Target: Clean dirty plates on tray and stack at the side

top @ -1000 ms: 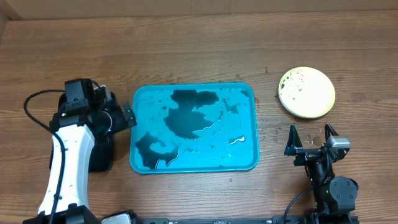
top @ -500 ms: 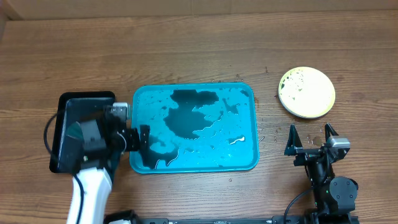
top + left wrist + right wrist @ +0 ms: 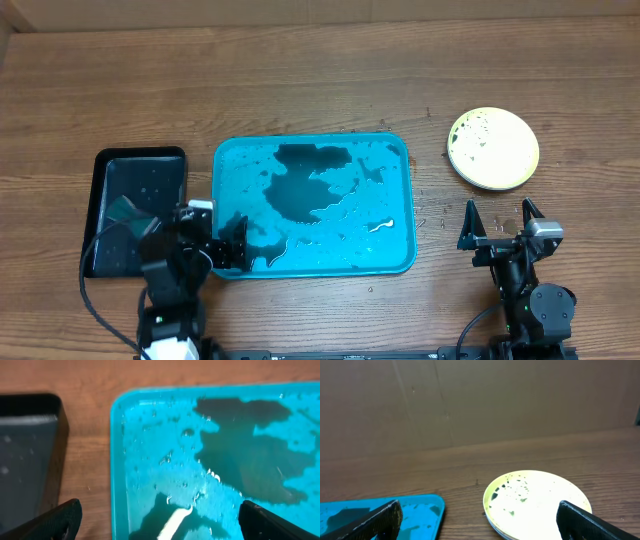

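both left fingers [image 3: 61, 519] and right fingers [image 3: 381, 520] gape apart; black tray [image 3: 140, 185] beside turquoise tray [image 3: 395, 200].

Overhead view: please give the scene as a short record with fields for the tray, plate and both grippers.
tray: blue, wet, dark puddles, no plate on it
plate: yellow-green rim, speckled, on table right of tray
black tray: left of blue tray
left gripper: open, over tray's front-left corner
right gripper: open, empty, near plate
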You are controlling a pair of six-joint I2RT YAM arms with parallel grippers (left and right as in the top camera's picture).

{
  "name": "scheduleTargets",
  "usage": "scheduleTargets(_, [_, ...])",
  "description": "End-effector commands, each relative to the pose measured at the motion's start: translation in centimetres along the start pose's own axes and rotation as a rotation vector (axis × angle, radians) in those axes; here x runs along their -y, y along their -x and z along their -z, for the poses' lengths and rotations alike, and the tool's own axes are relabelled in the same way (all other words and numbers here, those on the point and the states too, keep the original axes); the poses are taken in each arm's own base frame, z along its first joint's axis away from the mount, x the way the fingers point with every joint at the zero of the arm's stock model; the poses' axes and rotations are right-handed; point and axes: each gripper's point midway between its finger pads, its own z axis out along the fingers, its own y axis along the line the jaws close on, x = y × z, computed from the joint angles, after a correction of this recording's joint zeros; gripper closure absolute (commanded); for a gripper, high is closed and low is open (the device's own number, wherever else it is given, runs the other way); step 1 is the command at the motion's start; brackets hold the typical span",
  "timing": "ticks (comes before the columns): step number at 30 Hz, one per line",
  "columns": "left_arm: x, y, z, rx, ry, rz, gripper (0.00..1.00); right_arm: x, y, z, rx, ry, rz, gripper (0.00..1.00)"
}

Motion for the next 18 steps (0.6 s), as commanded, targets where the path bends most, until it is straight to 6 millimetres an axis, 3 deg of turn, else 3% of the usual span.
scheduleTargets(1, [1.1, -0.2, 0.3, 0.057, -0.035, -0.052, 0.0, -0.2, -0.2, 0.0, 0.004, 0.011, 0.004, 0.0])
scheduleTargets(8, [2.2, 0.3, 1.0, 0.179, -0.042, -0.103, 0.0, -0.2, -0.2, 0.0, 0.004, 0.011, 0.004, 0.0])
scheduleTargets(12, [0.9, 0.7, 1.5, 0.199, 0.049, 0.006, 0.0, -0.2, -0.2, 0.0, 0.004, 0.011, 0.004, 0.0])
scheduleTargets(16, [-1.1, -0.5, 2.1, 0.177, 0.182, 0.181, 0.0, -0.2, -0.2, 0.0, 0.004, 0.011, 0.004, 0.0])
scheduleTargets(18, [-0.9, 0.5, 2.5, 0.226, 0.178, 0.154, 0.0, -0.2, -0.2, 0.0, 0.004, 0.011, 0.004, 0.0])
